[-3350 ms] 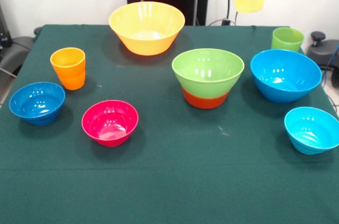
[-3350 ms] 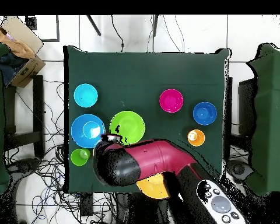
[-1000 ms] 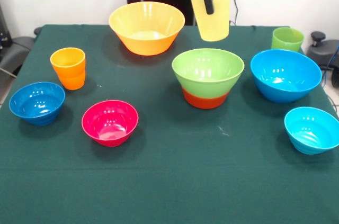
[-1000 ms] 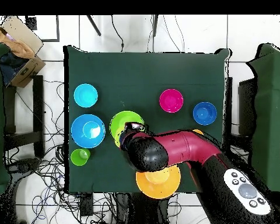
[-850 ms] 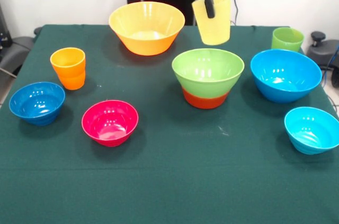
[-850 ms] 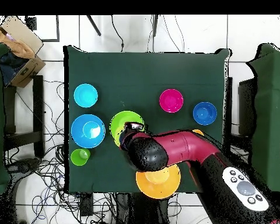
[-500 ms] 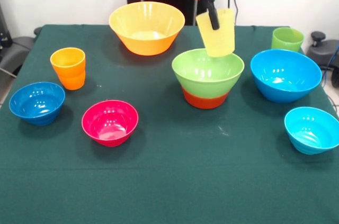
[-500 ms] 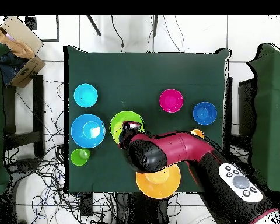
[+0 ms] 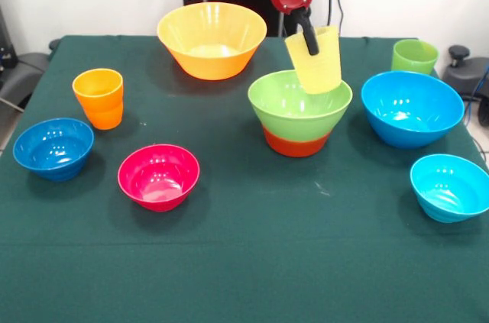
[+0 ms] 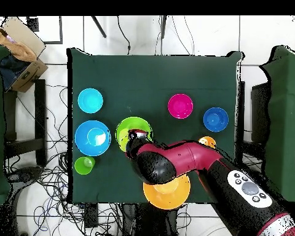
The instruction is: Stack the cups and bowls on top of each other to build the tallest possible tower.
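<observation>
My gripper [image 9: 312,45] is shut on the rim of the pale yellow cup [image 9: 316,63], one black finger showing on the cup's outer wall. The cup hangs tilted, its base dipping just past the far rim of the light green bowl [image 9: 299,103]. This bowl sits nested in the orange-red bowl [image 9: 295,144], a low tower at mid-table. I cannot tell whether the cup touches the bowl. In the overhead view the red arm [image 10: 177,160] partly covers the cup, and the gripper [image 10: 136,136] sits over the light green bowl [image 10: 130,128].
Around the tower stand the big yellow-orange bowl [image 9: 212,37], orange cup [image 9: 99,98], small dark blue bowl [image 9: 53,147], magenta bowl [image 9: 159,176], big blue bowl [image 9: 411,108], cyan bowl [image 9: 449,185] and light green cup [image 9: 414,56].
The gripper carried the pale yellow cup from high at the back right leftward and down, to the light green bowl's rim. The cup has tilted. Nothing else moved.
</observation>
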Tool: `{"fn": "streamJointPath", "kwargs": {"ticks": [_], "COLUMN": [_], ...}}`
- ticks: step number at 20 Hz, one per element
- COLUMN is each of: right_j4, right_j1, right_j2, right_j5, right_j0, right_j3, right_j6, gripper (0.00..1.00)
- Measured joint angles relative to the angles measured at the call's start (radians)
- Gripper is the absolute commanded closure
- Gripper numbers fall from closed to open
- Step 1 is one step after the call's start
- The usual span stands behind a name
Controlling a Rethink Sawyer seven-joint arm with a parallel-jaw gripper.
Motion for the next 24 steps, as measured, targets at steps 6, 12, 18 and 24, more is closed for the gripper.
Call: {"fn": "streamJointPath", "kwargs": {"ticks": [6,12,18,24], "right_j4": [-0.024,-0.024,-0.057,-0.106], "right_j1": [0.006,0.007,0.024,0.045], "right_j2": [0.000,0.000,0.000,-0.008], "right_j5": [-0.001,-0.001,-0.002,-0.020], "right_j0": [-0.013,-0.015,-0.019,-0.019], "right_j3": [-0.002,-0.006,-0.021,-0.038], "right_j6": [0.000,0.000,0.000,0.000], "gripper": [1.00,1.00,1.00,1.00]}}
